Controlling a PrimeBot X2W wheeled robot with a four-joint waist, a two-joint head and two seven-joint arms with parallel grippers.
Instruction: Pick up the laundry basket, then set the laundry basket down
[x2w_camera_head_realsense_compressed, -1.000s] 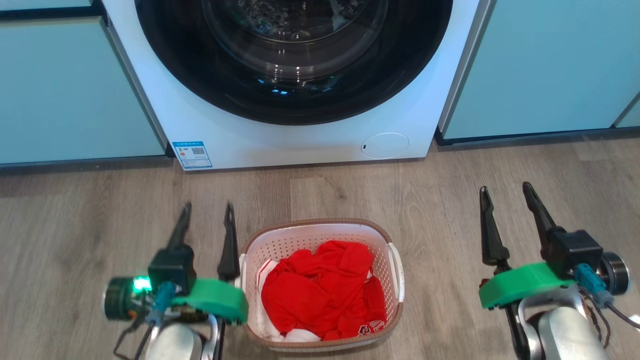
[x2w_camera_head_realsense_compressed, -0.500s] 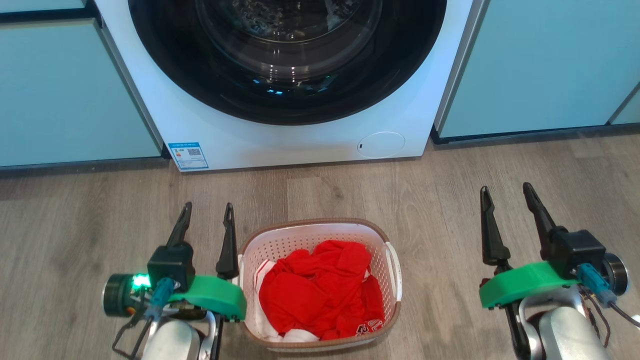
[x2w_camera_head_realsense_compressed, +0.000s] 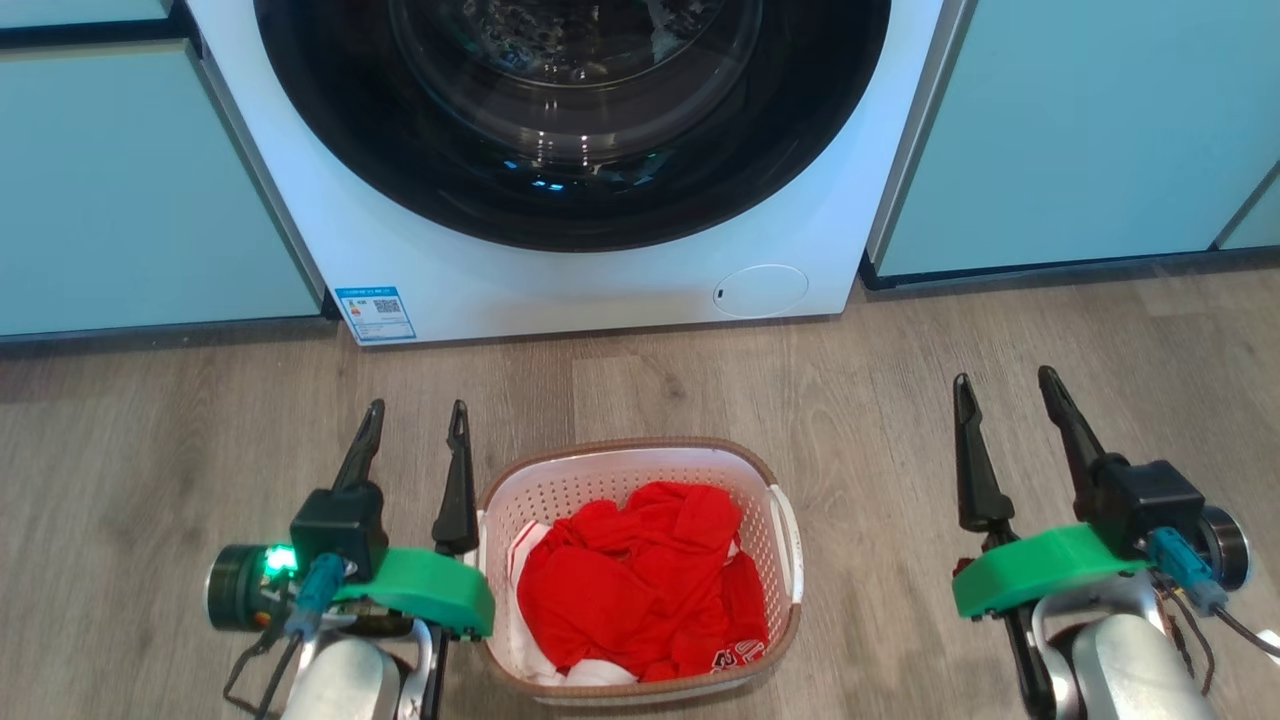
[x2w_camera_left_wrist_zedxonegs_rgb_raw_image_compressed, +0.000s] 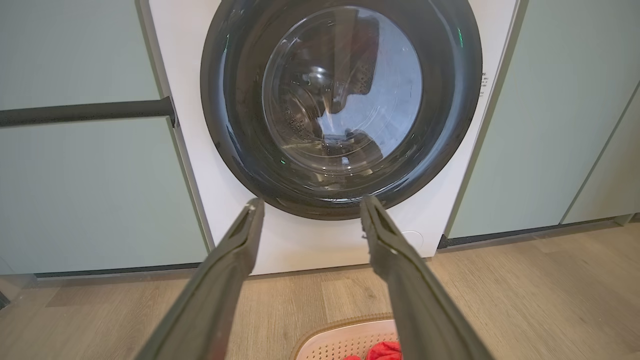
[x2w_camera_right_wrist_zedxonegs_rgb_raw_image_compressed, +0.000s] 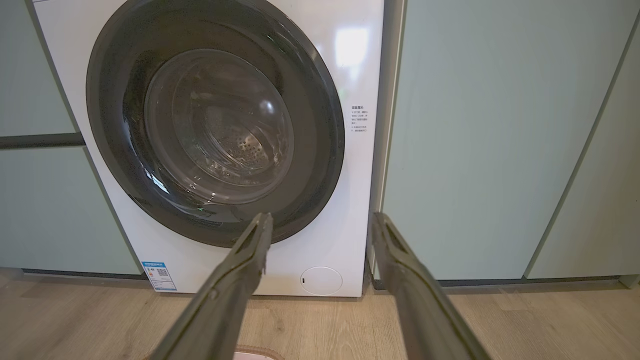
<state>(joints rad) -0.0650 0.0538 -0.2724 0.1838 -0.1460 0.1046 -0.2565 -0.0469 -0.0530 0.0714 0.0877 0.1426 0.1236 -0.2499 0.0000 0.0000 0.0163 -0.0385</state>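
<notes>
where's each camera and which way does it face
Head view: on the head, facing forward and down at laundry basket and washing machine; left hand and right hand show, open.
Left wrist view: left wrist, facing the washing machine along its fingers.
Right wrist view: right wrist, facing washing machine and cabinet along its fingers.
All share the washing machine.

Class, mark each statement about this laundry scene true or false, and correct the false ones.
1. The small white perforated plastic laundry basket with a brown rim stands on the wooden floor. True.
2. It holds blue cloth. False: the cloth is red.
3. The left gripper is shut on the basket. False: it is open, gripping nothing.
4. The right gripper is open, apart from the basket. True.
</notes>
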